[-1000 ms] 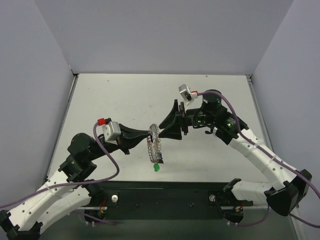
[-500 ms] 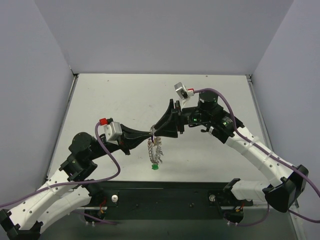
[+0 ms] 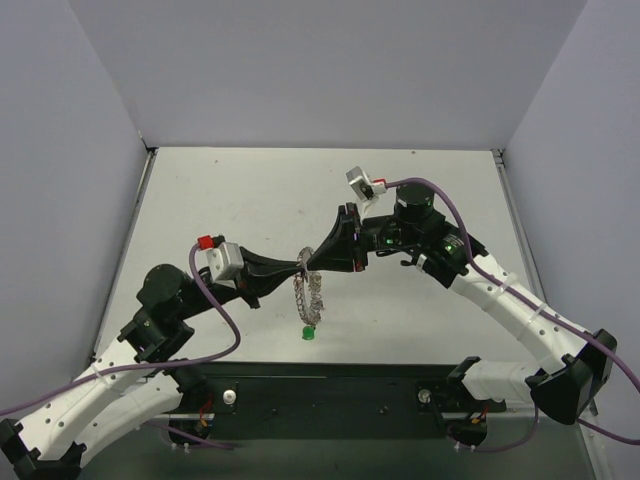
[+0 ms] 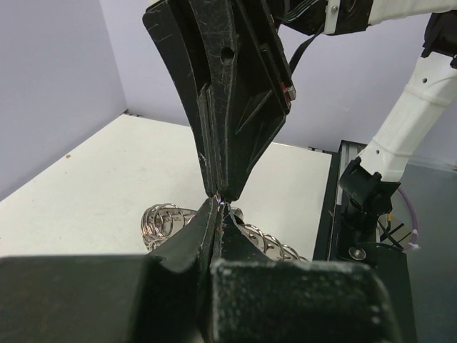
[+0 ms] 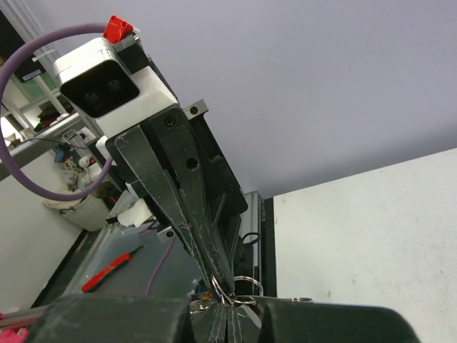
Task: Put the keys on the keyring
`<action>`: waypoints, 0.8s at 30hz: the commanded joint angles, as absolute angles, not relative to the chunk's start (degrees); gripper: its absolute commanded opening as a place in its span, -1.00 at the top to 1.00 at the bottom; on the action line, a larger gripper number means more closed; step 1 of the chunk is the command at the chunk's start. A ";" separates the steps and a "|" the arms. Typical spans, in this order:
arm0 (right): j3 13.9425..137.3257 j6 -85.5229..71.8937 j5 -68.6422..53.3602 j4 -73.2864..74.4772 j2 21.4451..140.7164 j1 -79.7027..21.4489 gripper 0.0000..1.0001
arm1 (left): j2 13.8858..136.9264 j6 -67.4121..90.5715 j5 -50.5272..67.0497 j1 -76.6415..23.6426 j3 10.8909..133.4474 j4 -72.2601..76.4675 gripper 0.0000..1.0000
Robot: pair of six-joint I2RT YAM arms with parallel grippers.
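The keyring [image 3: 311, 294], a silver wire ring fringed with small silver rings, hangs above the table between both grippers. A green tag or key head [image 3: 310, 333] hangs at its bottom. My left gripper [image 3: 303, 266] is shut on the top of the ring. My right gripper [image 3: 312, 264] is shut and meets it tip to tip at the same spot. In the left wrist view my left gripper [image 4: 217, 205] pinches the wire, with the ring's silver pieces [image 4: 163, 221] behind. In the right wrist view my right gripper [image 5: 230, 306] is shut on a small ring [image 5: 245, 285]. No separate keys show.
The white table [image 3: 250, 200] lies under the arms, with grey walls at the back and on both sides. A black base rail [image 3: 330, 385] runs along the near edge. The arms' purple cables [image 3: 215, 320] loop beside them.
My right gripper has moved left until its tips meet the left gripper's tips at the ring. The keyring has turned and now hangs more open, its green piece at about the same height.
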State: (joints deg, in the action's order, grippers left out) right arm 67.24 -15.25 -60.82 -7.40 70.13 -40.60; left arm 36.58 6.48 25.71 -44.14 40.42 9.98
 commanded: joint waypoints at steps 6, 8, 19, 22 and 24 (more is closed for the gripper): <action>69.34 -14.94 -59.59 -9.67 70.14 -41.22 1.00 | 33.84 6.77 26.10 -44.38 42.45 17.31 1.00; 69.35 -14.94 -59.41 -9.41 70.57 -41.31 1.00 | 33.84 7.03 26.37 -44.38 42.10 18.28 1.00; 69.70 -14.77 -58.71 -6.68 72.86 -41.84 1.00 | 34.98 8.61 28.47 -44.30 41.31 24.43 1.00; 69.61 -14.68 -58.54 -6.33 73.39 -41.84 1.00 | 34.72 8.79 28.74 -44.30 41.48 25.31 1.00; 69.52 -14.68 -58.62 -6.15 73.57 -41.84 1.00 | 34.63 8.96 28.74 -44.38 41.31 25.75 1.00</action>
